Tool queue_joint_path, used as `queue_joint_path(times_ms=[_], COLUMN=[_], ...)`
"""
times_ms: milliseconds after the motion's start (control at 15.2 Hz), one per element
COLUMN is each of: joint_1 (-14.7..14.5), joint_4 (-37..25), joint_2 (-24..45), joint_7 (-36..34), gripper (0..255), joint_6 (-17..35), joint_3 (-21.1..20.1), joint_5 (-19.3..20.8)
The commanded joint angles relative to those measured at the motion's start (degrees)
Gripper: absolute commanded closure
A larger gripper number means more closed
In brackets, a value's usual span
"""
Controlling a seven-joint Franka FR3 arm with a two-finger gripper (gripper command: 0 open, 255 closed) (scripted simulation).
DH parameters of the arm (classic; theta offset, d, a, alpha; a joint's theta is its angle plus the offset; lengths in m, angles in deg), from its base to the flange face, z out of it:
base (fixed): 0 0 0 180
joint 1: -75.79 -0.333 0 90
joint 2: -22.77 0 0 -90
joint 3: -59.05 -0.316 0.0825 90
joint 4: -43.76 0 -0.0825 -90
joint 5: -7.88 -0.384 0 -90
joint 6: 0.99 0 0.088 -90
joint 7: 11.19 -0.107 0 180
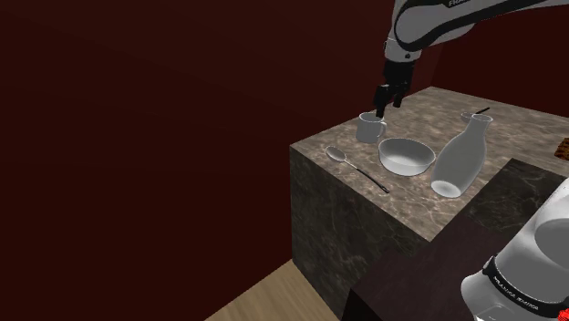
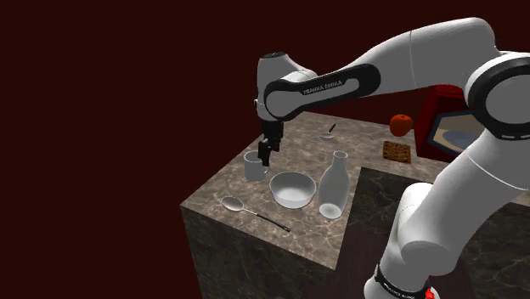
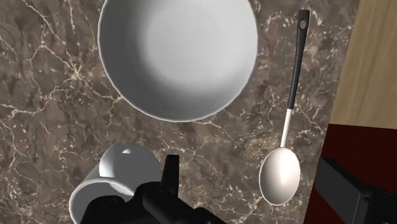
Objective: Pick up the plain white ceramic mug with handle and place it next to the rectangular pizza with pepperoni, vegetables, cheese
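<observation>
The white mug (image 1: pixel 368 128) stands upright near the far corner of the marble counter (image 1: pixel 415 205); it also shows as mug (image 2: pixel 253 166) and mug (image 3: pixel 111 184). My black gripper (image 1: pixel 390 98) hangs open just above its rim, shifted toward the bowl. In the wrist view the gripper (image 3: pixel 248 175) has one finger (image 3: pixel 168 181) against the mug's side, and the other far off beyond the spoon. Nothing is held. The rectangular pizza (image 2: pixel 397 151) lies flat further back on the counter, well away from the mug.
A white bowl (image 1: pixel 405 156) sits right beside the mug, with a white bottle (image 1: pixel 459 160) past it. A spoon (image 1: pixel 351 165) lies by the counter's front edge. An orange-red fruit (image 2: pixel 401 124) and a red box (image 2: pixel 448 119) stand behind the pizza.
</observation>
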Motion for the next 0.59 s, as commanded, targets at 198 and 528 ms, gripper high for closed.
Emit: queue_joint_path(times_ms=[198, 528], joint_1=[0.7, 1.8], joint_4=[-5.8, -13.3], joint_2=[10.4, 21.4], joint_7=[3.8, 8.1], gripper=[0, 0], joint_6=[4.9, 8.2], joint_3=[2.7, 4.6], joint_5=[-2.3, -6.1])
